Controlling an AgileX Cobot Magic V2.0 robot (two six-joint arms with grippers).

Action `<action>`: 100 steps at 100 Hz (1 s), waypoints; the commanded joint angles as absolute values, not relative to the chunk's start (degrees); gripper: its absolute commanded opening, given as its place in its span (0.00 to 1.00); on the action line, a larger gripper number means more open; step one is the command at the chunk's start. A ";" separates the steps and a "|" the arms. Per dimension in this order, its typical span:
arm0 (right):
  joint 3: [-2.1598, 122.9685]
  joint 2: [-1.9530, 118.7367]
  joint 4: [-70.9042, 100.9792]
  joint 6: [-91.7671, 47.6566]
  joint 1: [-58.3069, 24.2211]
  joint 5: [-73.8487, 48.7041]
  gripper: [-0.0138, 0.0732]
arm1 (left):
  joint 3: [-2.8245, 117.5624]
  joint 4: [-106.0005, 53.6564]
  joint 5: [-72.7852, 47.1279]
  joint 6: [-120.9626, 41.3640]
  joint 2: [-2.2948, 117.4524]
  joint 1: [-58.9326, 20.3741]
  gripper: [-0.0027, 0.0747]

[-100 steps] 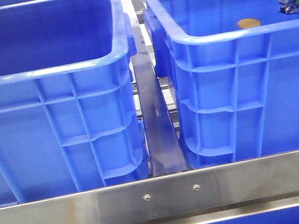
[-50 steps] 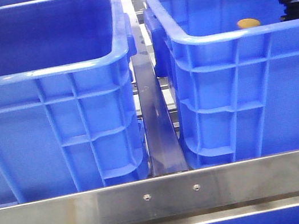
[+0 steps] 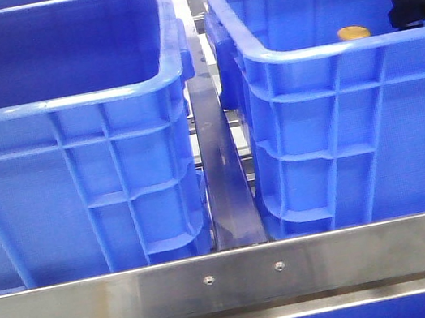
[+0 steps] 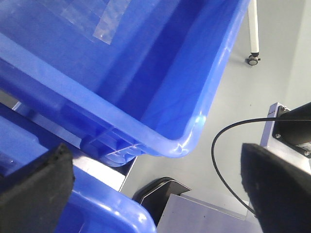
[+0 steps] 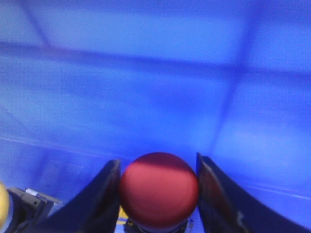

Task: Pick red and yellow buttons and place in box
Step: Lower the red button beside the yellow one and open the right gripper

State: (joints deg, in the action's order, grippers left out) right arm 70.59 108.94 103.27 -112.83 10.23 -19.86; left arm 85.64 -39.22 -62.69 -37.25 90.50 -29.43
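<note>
The front view shows two large blue crates standing side by side behind a steel rail [image 3: 234,279], with a narrow metal strip [image 3: 223,182] in the gap between them. The left crate [image 3: 63,103] shows nothing inside from this angle. In the right crate [image 3: 328,64], the yellow button [image 3: 353,33] appears just above the near rim, resting somewhere inside. The right pincer [image 3: 415,0] is a dark shape at the right edge of this view, down inside the same crate and near the yellow button but apart from it. In the right wrist view the two dark fingers [image 5: 99,194] of the right pincer stand on either side of the red button [image 5: 159,189], very close to its round dome; they seem to touch it and grip it, though the picture is soft. A small piece of yellow sits at the edge of that view, beside a dark block. The blue wall of the crate fills the rest of the view. In the left wrist view the left pincer [image 4: 160,189] has its two black pads [image 4: 34,189] wide apart with nothing between them. It hangs over the corner of a blue crate, and below it are a grey floor [image 4: 228,82] and a black cable [image 4: 233,160].
</note>
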 commanded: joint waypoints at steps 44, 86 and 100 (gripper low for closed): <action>72.53 106.99 109.85 -113.29 10.70 -21.30 0.74 | 87.44 -42.29 -61.77 -37.19 88.24 -29.87 0.88; 69.37 101.56 109.85 -113.26 10.70 -20.33 0.74 | 87.44 -42.20 -61.77 -37.19 88.24 -29.87 0.88; 65.45 97.19 109.85 -113.26 10.70 -19.85 0.74 | 87.44 -42.08 -61.77 -37.19 88.24 -29.87 0.88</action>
State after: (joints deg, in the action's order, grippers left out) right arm 66.24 102.85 103.83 -112.92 10.23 -18.27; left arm 85.64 -39.22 -62.80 -37.25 90.50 -29.43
